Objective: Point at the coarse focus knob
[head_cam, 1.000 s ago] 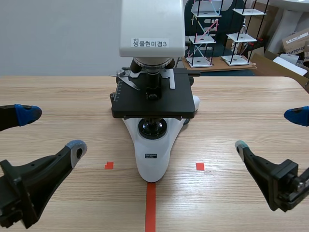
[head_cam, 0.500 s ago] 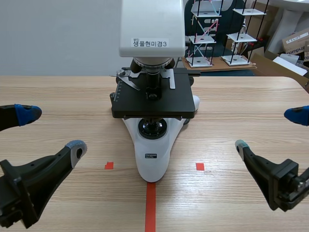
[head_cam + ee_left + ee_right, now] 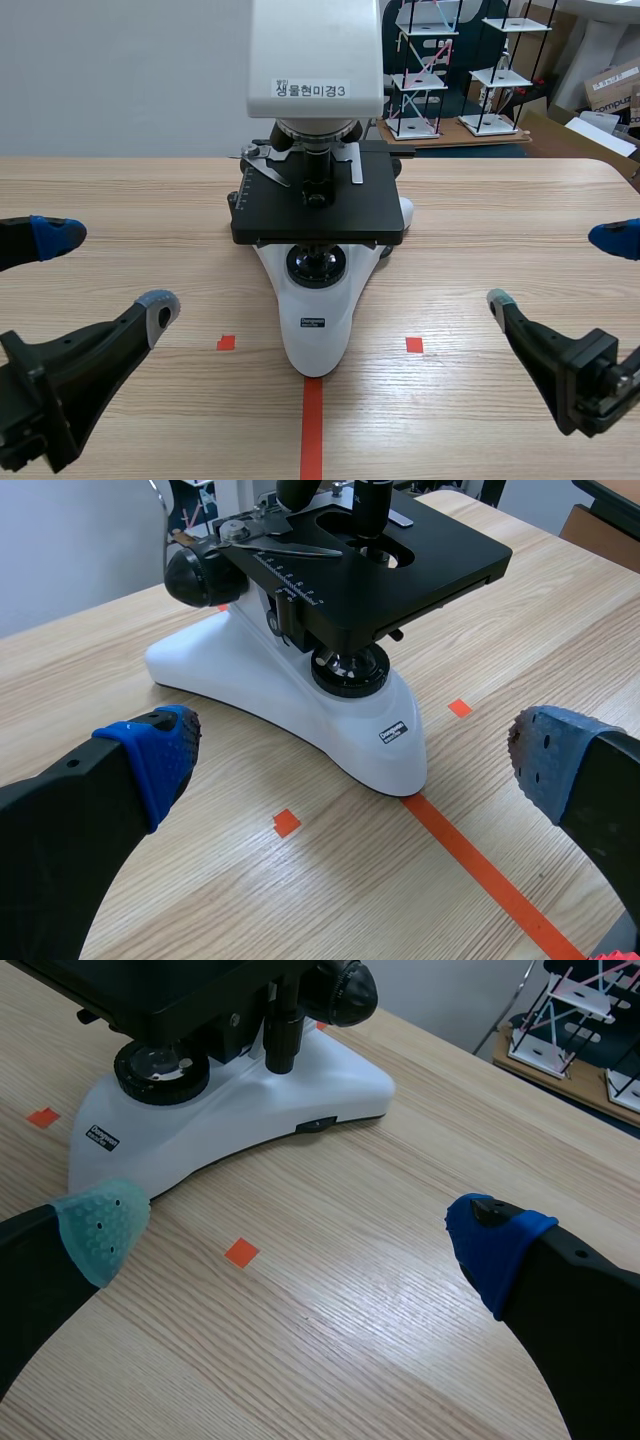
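Note:
A microscope (image 3: pixel 315 300) with a white base and a black stage (image 3: pixel 318 208) stands at the table's middle. Its large black focus knob (image 3: pixel 200 575) shows on one side in the left wrist view, and the matching knob (image 3: pixel 345 990) on the other side in the right wrist view. My left gripper (image 3: pixel 110 270) hangs open at the near left, well short of the base. My right gripper (image 3: pixel 555 270) is open at the near right, also apart from the microscope. Neither holds anything. In the left wrist view the base (image 3: pixel 300 700) lies ahead of the open left gripper (image 3: pixel 350 765).
Wooden table (image 3: pixel 500 200) with bare surface on both sides of the microscope. White wire-frame racks (image 3: pixel 425 70) and cardboard boxes (image 3: pixel 610 85) stand behind the far edge. The rack (image 3: pixel 590 1010) also shows beyond the table in the right wrist view.

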Tool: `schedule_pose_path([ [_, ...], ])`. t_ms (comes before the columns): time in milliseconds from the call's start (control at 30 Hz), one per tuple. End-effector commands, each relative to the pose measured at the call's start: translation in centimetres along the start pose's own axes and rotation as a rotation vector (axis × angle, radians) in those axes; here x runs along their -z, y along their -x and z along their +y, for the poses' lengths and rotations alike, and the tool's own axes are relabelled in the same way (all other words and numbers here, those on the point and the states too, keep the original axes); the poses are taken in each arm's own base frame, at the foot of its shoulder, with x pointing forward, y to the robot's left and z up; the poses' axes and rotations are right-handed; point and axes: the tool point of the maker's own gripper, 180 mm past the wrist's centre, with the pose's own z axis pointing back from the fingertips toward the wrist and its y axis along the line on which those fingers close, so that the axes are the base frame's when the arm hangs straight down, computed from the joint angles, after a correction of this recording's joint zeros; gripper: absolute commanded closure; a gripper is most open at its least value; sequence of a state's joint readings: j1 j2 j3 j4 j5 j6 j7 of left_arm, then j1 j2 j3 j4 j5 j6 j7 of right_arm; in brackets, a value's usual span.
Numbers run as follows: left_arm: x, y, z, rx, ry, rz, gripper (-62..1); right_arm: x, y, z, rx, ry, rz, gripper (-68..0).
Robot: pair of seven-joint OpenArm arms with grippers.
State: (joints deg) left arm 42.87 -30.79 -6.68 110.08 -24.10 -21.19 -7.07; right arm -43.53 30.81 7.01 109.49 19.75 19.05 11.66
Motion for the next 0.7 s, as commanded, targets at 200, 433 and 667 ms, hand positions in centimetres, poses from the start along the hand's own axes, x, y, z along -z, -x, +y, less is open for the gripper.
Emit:
schedule_pose_path([
  [200, 0.0, -0.5, 0.1, -0.006, -0.005, -0.023, -62.3, 0.2, -0.9, -1.5, -0.084, 0.074, -0.023, -5.4],
  [433, 0.0, -0.5, 0.1, -0.006, -0.005, -0.022, -62.3, 0.6, -1.8, -4.0, -0.181, 0.156, -0.025, -0.2],
  [667, 0.0, -0.5, 0.1, -0.006, -0.005, -0.023, -62.3, 1.9, -3.8, -7.5, -0.246, 0.201, -0.065, -0.2],
])
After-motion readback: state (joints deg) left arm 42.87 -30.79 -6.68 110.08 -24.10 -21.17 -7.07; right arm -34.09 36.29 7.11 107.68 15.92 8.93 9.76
